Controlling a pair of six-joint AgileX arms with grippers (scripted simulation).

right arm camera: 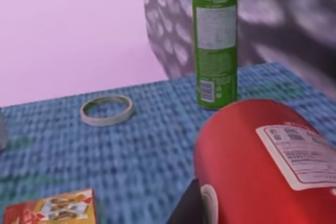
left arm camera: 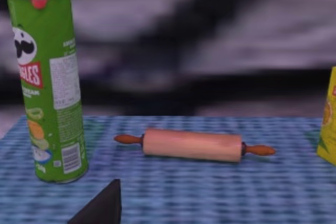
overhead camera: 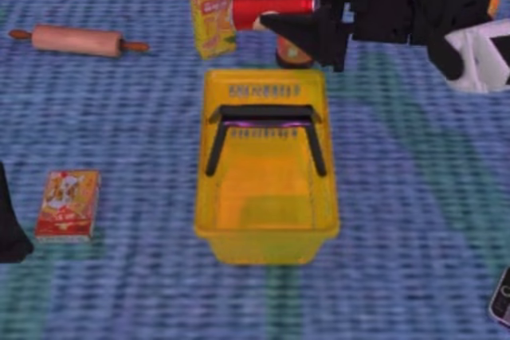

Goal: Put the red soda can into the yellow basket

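R gripper [overhead camera: 307, 17] clamped on red soda can [overhead camera: 271, 5], held sideways.
Yellow basket [overhead camera: 267, 232] just below-front of it; L arm parked at left edge.

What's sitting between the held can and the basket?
In the top view, a dark jar stands between the can and the basket, partly hidden by the right gripper.

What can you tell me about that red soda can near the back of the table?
The red soda can looks like glossy red metal with a white printed label on its side. In the top view it lies horizontal, tipped on its side, held in the right pincer at the table's far edge, beyond the yellow basket. Its end sits right by the yellow juice carton; whether they touch is unclear. The right wrist view shows it close up.
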